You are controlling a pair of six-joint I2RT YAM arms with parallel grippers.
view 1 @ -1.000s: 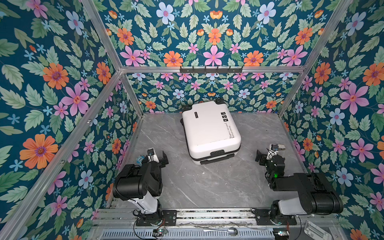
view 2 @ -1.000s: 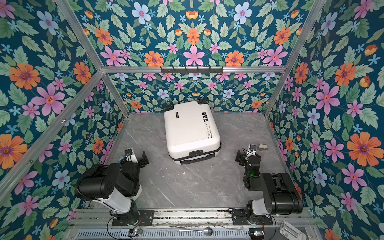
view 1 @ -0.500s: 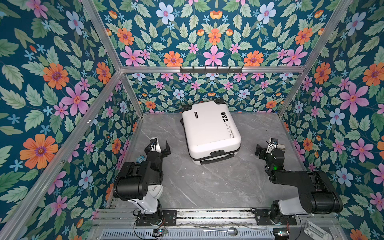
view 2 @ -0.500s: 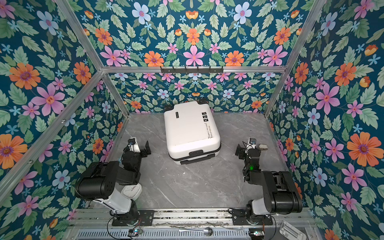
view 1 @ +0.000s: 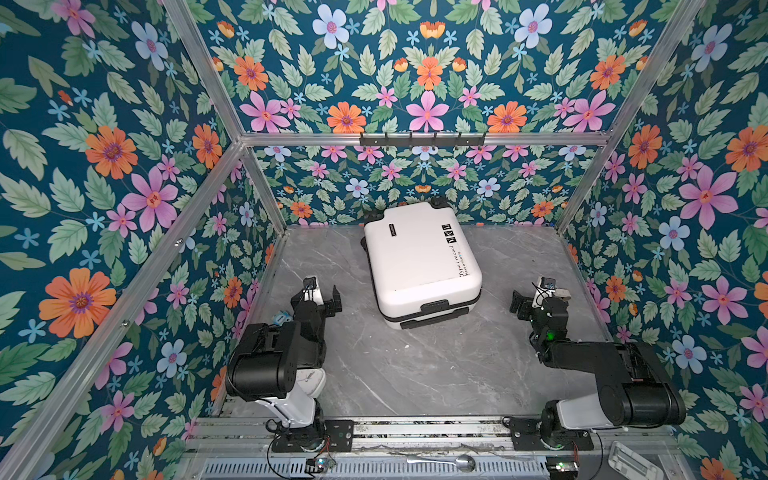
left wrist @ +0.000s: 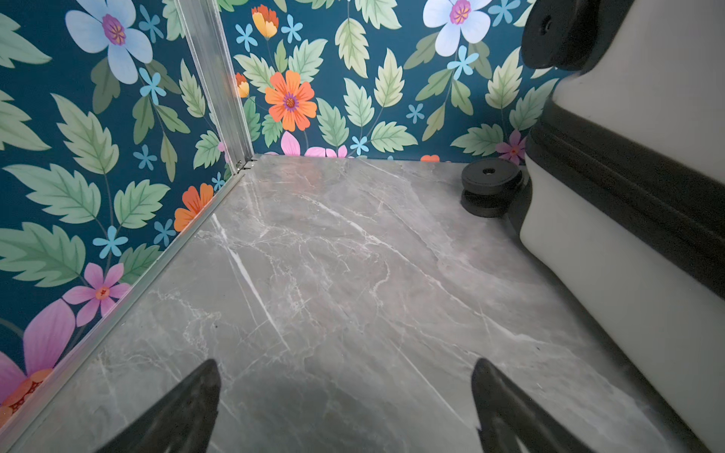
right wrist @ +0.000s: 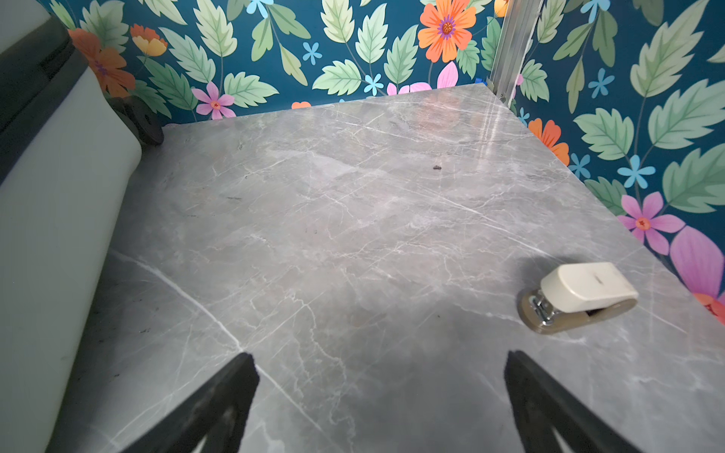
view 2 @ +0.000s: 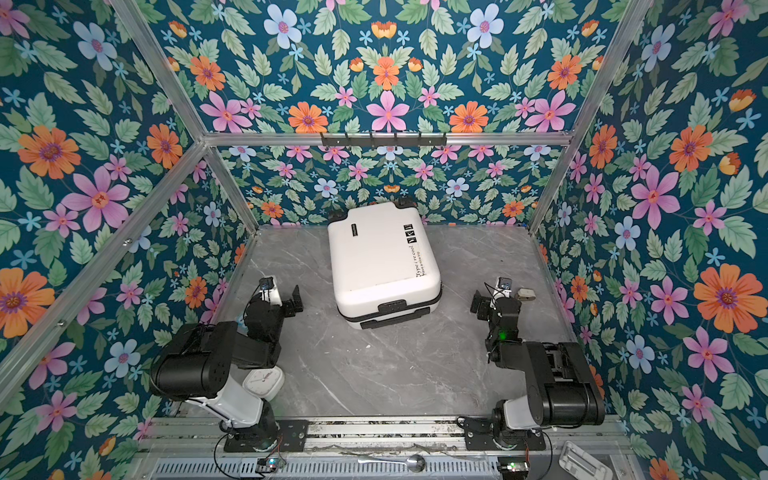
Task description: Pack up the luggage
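The luggage (view 1: 419,262) (view 2: 380,257) is a white hard-shell suitcase lying flat and closed at the back middle of the grey marble table, its black handle facing the front. Left of its near end, my left gripper (view 1: 323,291) (view 2: 282,291) hangs open and empty. In the left wrist view the gripper (left wrist: 345,392) is over bare table, with the luggage's side (left wrist: 627,282) and a black wheel (left wrist: 490,184) beside it. To the right of the luggage my right gripper (view 1: 532,295) (view 2: 490,296) (right wrist: 380,384) is also open and empty; the shell (right wrist: 59,235) shows at that view's edge.
A small cream stapler (right wrist: 580,294) (view 1: 561,293) lies just right of the right gripper. A white square clock (view 2: 264,380) sits under the left arm near its base. Floral walls close in three sides. A black hook rail (view 1: 422,139) hangs on the back wall.
Both arms have reached a little farther toward the back of the table, bringing each gripper level with the luggage's near end. Both stay open. The luggage has not moved.
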